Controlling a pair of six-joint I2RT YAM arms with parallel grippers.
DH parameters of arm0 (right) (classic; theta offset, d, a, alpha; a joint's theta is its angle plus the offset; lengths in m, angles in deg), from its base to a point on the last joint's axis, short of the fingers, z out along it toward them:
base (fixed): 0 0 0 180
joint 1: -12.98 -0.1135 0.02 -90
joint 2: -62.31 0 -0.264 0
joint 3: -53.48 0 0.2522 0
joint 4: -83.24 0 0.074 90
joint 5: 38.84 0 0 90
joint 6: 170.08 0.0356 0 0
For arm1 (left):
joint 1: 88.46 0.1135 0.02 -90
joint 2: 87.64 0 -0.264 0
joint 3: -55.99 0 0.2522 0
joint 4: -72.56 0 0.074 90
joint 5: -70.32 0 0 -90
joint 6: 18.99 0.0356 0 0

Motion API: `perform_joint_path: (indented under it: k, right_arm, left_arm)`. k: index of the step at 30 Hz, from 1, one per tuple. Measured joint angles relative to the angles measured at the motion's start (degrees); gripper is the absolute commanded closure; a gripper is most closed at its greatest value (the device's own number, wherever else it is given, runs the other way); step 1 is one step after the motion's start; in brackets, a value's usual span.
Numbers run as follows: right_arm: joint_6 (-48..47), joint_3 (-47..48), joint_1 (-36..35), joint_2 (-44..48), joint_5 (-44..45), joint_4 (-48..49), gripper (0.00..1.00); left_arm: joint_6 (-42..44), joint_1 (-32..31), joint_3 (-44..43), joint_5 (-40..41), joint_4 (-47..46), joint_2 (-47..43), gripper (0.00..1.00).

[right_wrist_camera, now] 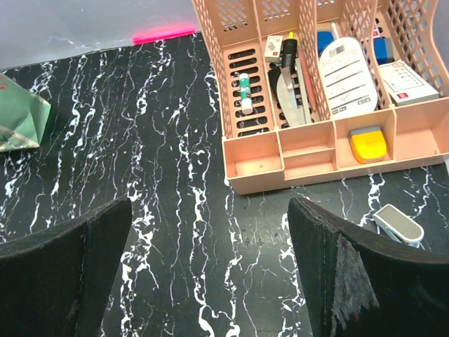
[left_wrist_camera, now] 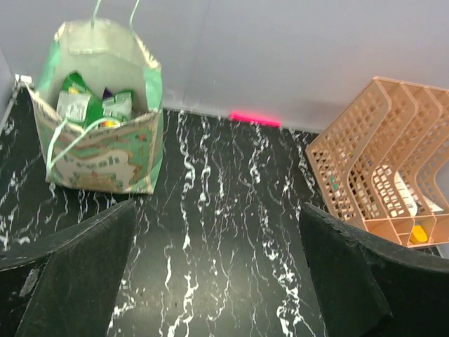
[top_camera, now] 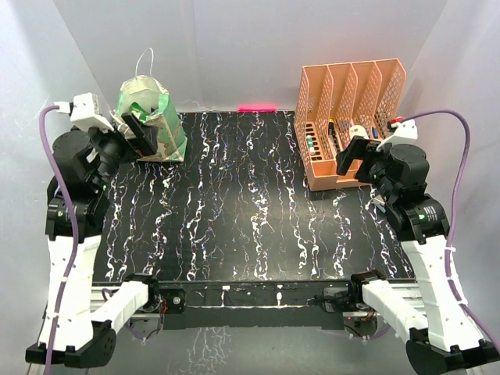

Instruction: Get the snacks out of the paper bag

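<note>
The mint-green paper bag (top_camera: 156,121) stands upright at the table's far left corner, mouth open, one white string handle up, the other hanging down the front. In the left wrist view the paper bag (left_wrist_camera: 105,163) shows its cream patterned front, and green and purple snacks (left_wrist_camera: 85,105) stick up inside it. My left gripper (top_camera: 138,133) hovers just in front of the bag, open, with only black table between its fingers (left_wrist_camera: 84,267). My right gripper (top_camera: 357,160) hangs open near the peach organizer, nothing in it. A corner of the bag (right_wrist_camera: 17,123) shows at the left edge of the right wrist view.
A peach mesh file organizer (top_camera: 348,117) stands at the far right, holding small bottles, boxes and a yellow item (right_wrist_camera: 368,144). A small white-grey object (right_wrist_camera: 398,223) lies on the table in front of it. White walls close the table in at the back and sides.
</note>
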Motion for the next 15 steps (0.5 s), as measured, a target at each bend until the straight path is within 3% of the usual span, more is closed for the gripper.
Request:
perform_joint_path:
  k: [15]
  right_arm:
    - [-0.9, -12.2, 0.5, 5.0, -10.9, 6.3, 0.02]
  left_arm:
    - [-8.9, 4.5, -4.8, -0.3, 14.6, 15.7, 0.02]
